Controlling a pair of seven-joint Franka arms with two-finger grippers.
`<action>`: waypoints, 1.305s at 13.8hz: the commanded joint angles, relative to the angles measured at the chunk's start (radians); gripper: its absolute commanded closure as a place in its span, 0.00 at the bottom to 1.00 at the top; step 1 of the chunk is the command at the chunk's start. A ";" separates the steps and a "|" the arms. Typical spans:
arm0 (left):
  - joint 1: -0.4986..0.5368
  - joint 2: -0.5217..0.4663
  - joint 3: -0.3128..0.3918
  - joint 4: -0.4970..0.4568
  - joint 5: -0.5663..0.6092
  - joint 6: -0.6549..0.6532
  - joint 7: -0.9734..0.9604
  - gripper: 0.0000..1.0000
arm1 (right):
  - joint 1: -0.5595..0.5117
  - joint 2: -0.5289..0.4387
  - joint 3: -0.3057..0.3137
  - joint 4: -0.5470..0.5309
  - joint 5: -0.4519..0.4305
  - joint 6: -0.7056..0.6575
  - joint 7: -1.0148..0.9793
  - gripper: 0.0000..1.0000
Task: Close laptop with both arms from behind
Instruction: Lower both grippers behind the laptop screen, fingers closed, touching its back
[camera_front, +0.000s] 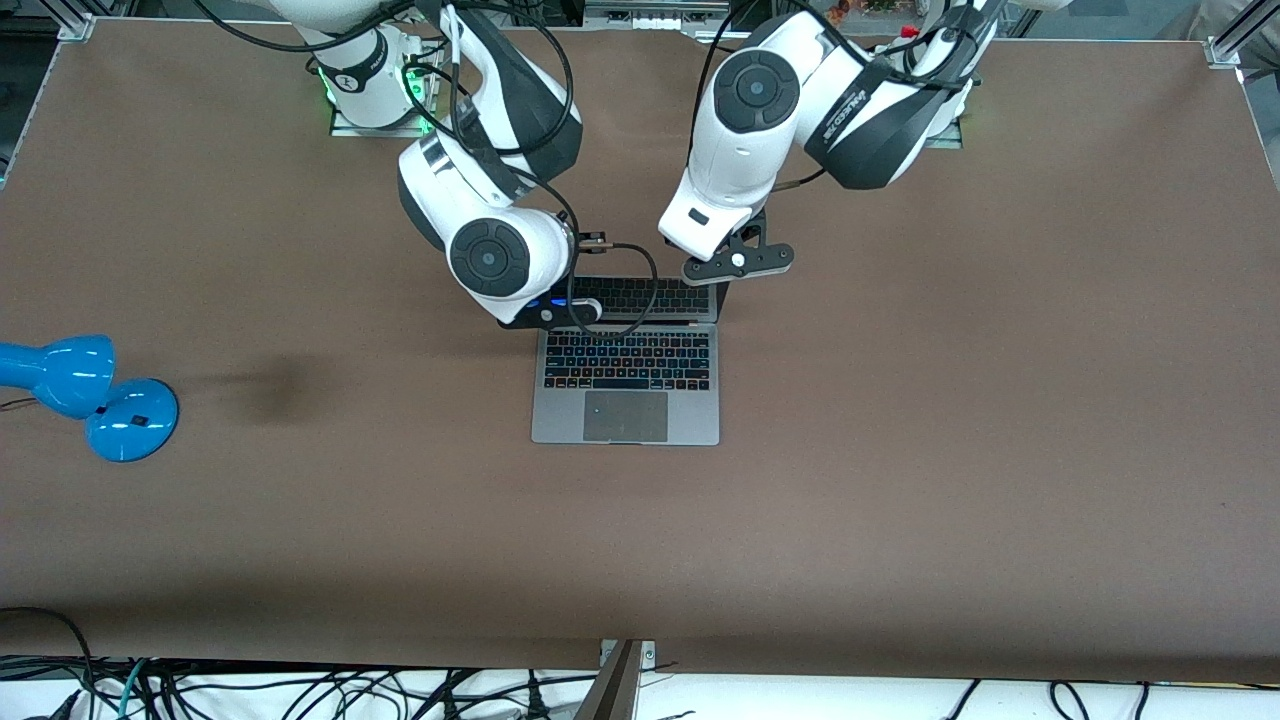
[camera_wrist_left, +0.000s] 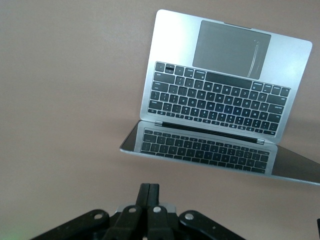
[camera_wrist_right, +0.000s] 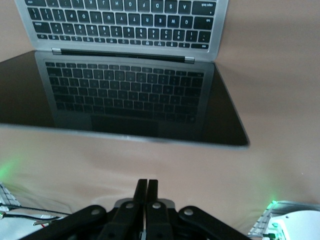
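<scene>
2 arms (camera_front: 740, 120) over open laptop (camera_front: 627, 385).

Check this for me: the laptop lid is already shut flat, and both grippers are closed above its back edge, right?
Not quite. The laptop is open: both wrist views show its dark screen raised and mirroring the keyboard. The rest holds: the left gripper and the right gripper have their fingers pressed together, above the lid's back edge.

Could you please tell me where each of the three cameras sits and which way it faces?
Front view: high across the table, facing both arms' bases; shows the open laptop and blue lamp.
Left wrist view: on the left arm, looking past the shut left gripper at the laptop.
Right wrist view: on the right arm, shut right gripper near the laptop's screen.
All views share the laptop.
</scene>
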 joint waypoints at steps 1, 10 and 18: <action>0.000 0.021 0.003 -0.002 0.004 0.022 -0.007 1.00 | 0.006 0.016 -0.007 0.003 0.008 0.026 0.004 0.98; 0.012 0.100 0.006 -0.009 0.005 0.099 0.008 1.00 | -0.006 0.040 -0.012 0.006 0.003 0.092 -0.009 0.98; 0.025 0.039 0.003 -0.026 -0.012 0.011 0.039 1.00 | -0.008 0.051 -0.018 0.009 0.003 0.147 -0.011 0.98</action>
